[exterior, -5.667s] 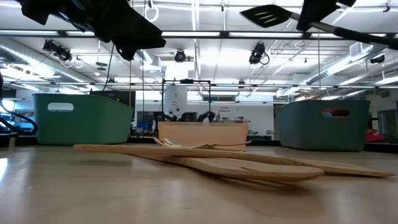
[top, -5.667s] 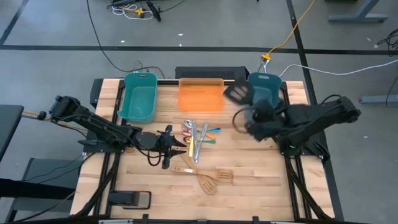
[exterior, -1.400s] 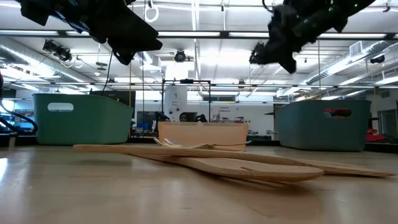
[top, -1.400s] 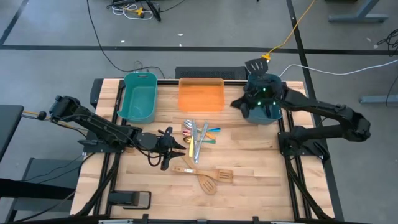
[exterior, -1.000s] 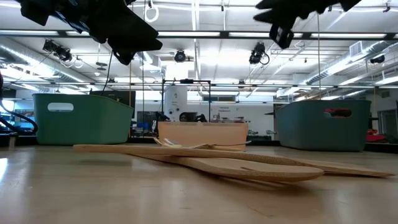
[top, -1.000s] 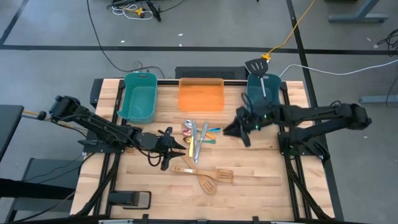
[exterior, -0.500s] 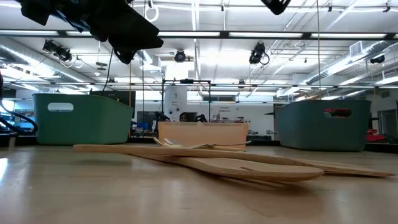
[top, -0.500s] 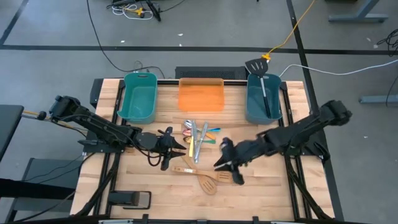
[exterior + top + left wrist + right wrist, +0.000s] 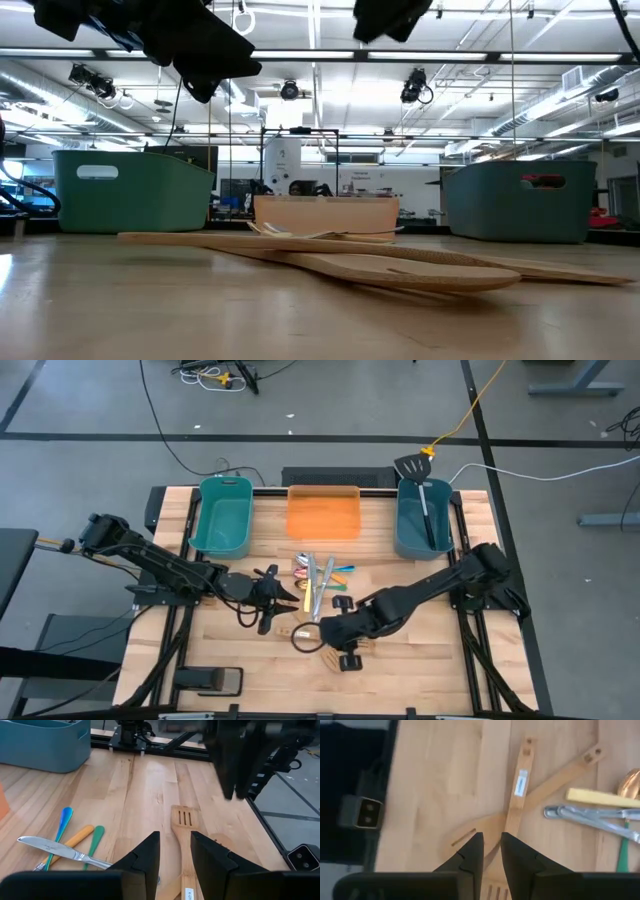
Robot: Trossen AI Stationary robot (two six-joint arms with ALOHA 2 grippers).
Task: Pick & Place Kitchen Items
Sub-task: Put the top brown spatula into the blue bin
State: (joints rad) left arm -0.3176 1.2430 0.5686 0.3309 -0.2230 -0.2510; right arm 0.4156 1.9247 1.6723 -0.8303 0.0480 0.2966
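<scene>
White label on wooden spatula handle, writing too small to read. Left teal tub: nothing seen inside. Orange tray: bare. Right teal tub: black turner inside, head overhanging far rim. Right gripper above crossed wooden spatulas at table front, fingers narrowly parted, grasping nothing. Left gripper beside cutlery pile at table centre, fingers slightly apart, empty. Silver knife and coloured-handled pieces lie on table.
</scene>
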